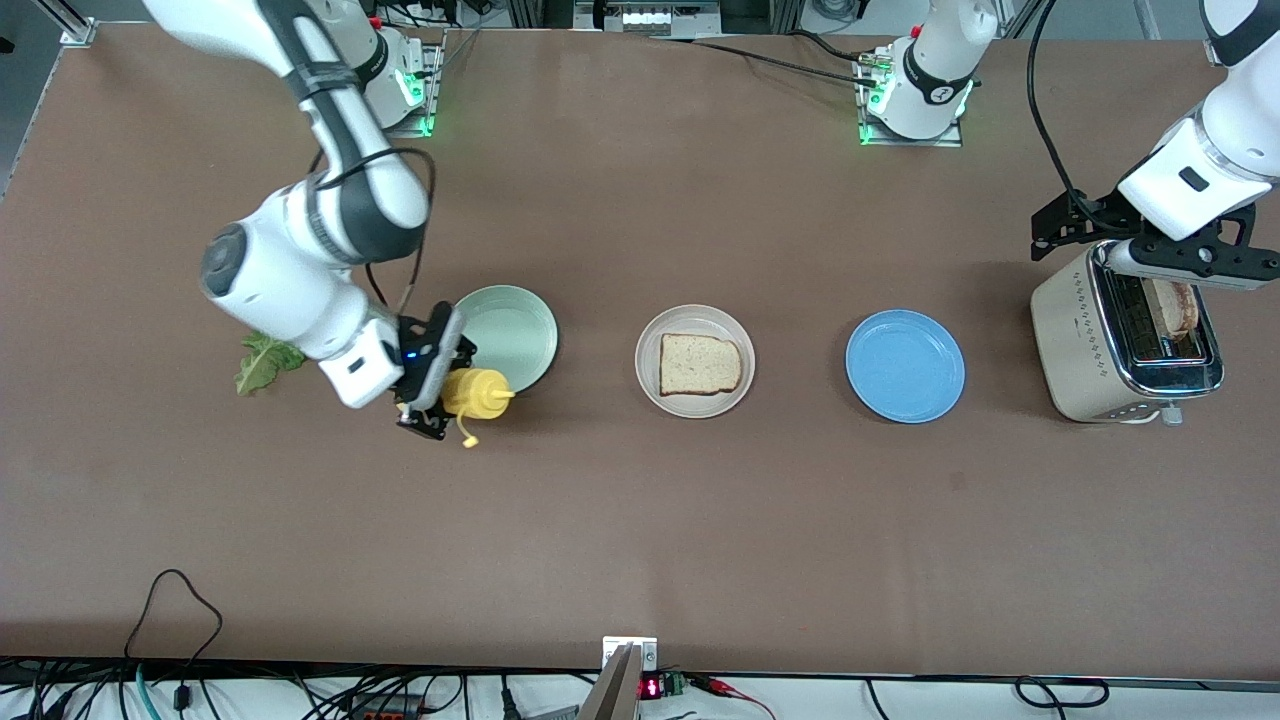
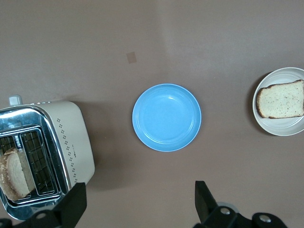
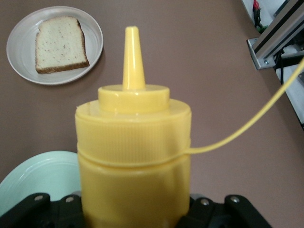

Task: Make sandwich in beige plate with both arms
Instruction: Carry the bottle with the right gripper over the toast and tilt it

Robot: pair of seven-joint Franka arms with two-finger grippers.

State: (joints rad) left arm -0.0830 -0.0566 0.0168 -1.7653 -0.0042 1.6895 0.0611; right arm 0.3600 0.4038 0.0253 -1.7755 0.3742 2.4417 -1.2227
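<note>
Meanwhile the right gripper (image 1: 432, 385) pinches the yellow bottle (image 1: 476, 393) beside the mint plate (image 1: 520, 325). Left gripper (image 1: 1190, 255), spread, hovers over the toaster (image 1: 1085, 345)

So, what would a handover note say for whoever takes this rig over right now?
Right gripper: shut on the yellow squeeze bottle, beside the mint-green plate.
Left gripper: open, over the toaster, where the second bread slice sits in a slot.
Done: one bread slice lies on the beige plate.
Left: lettuce leaf, lying on the table toward the right arm's end, and the toaster slice both need stacking. The blue plate holds nothing.
</note>
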